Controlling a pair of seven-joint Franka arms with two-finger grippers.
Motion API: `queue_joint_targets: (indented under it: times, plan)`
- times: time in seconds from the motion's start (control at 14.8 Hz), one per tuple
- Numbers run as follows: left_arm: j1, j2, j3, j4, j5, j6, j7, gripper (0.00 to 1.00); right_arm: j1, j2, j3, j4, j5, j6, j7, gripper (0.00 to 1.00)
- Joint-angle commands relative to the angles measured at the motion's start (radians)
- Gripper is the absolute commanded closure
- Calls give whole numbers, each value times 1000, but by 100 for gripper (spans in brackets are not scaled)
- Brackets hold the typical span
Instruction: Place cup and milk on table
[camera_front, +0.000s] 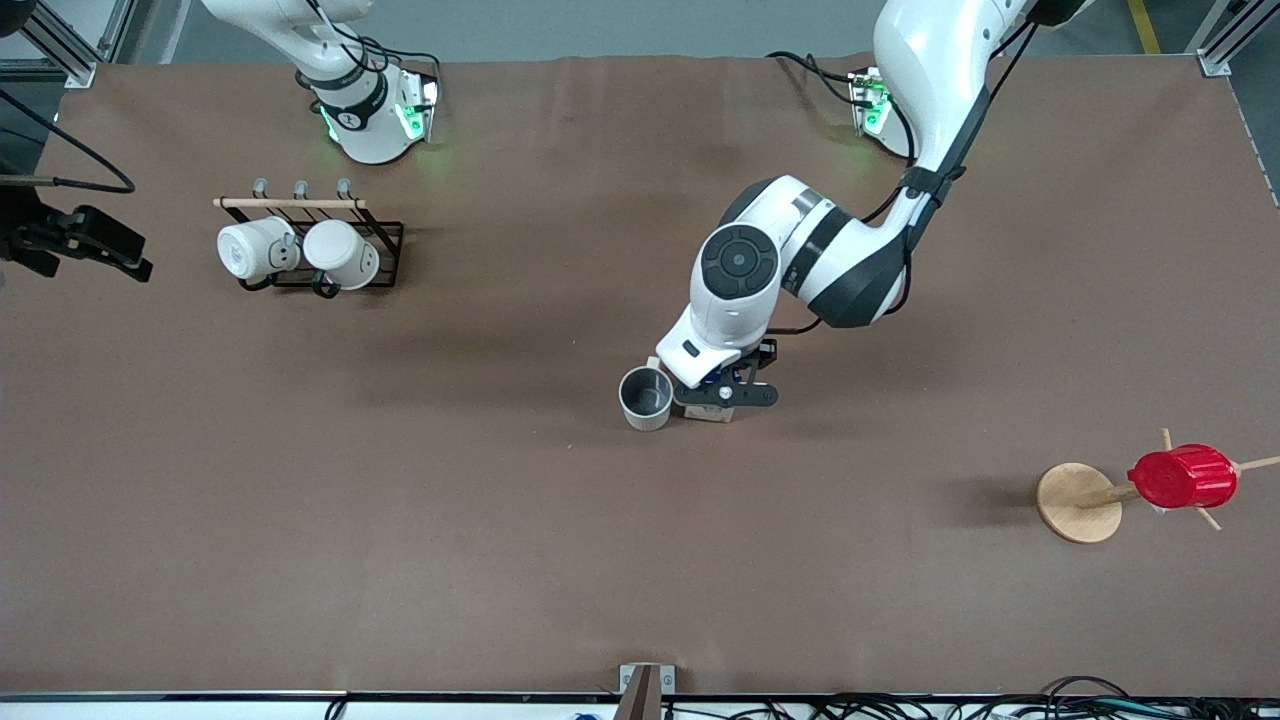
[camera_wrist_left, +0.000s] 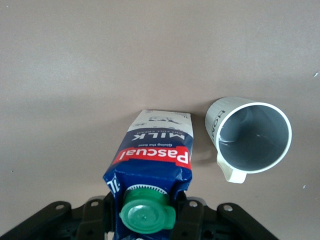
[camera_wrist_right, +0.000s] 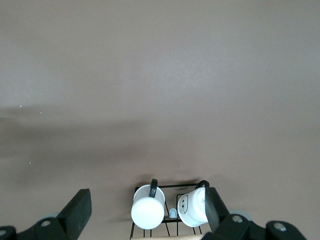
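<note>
The milk (camera_front: 708, 411) stands on the brown table (camera_front: 400, 520) near its middle. In the left wrist view it shows its red label (camera_wrist_left: 152, 155) and green cap. My left gripper (camera_front: 724, 396) is down over it, its fingers (camera_wrist_left: 192, 216) closed on both sides of the carton's top. The cup (camera_front: 646, 398) stands upright right beside the milk, toward the right arm's end; its grey inside and handle show in the left wrist view (camera_wrist_left: 252, 135). My right gripper (camera_wrist_right: 145, 214) is open and empty, high over the mug rack; it shows at the left edge of the front view.
A black wire rack (camera_front: 385, 232) with two white mugs (camera_front: 300, 250) stands near the right arm's base. A red ribbed cup (camera_front: 1182, 477) hangs on a wooden peg stand (camera_front: 1076, 503) toward the left arm's end. The black device (camera_front: 85, 240) at the left edge of the front view is my right gripper, held high.
</note>
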Motion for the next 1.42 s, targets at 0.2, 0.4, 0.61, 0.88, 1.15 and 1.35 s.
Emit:
queue_joint_targets:
  times: [0.2,0.4,0.61,0.88,1.15,1.35]
  plan:
    - [-2,9,-1,30,18,-14,-24,0,-8,-16,-3,-20,16,3,2,0]
    - [13,-48,1,30,13,-19,-23,0,-9,-16,-3,-20,18,2,-1,0]
    - [54,-129,1,24,13,-69,-13,0,-9,-16,-3,-20,18,2,-5,0]
    - [140,-259,-2,-39,0,-119,0,0,-9,-16,-3,-20,18,2,-5,0]
    - [226,-419,-1,-111,-81,-173,94,0,-11,-16,-3,-20,18,2,-5,0]
    - [310,-484,-1,-106,-144,-241,199,0,-11,-16,-3,-20,18,2,-5,0]
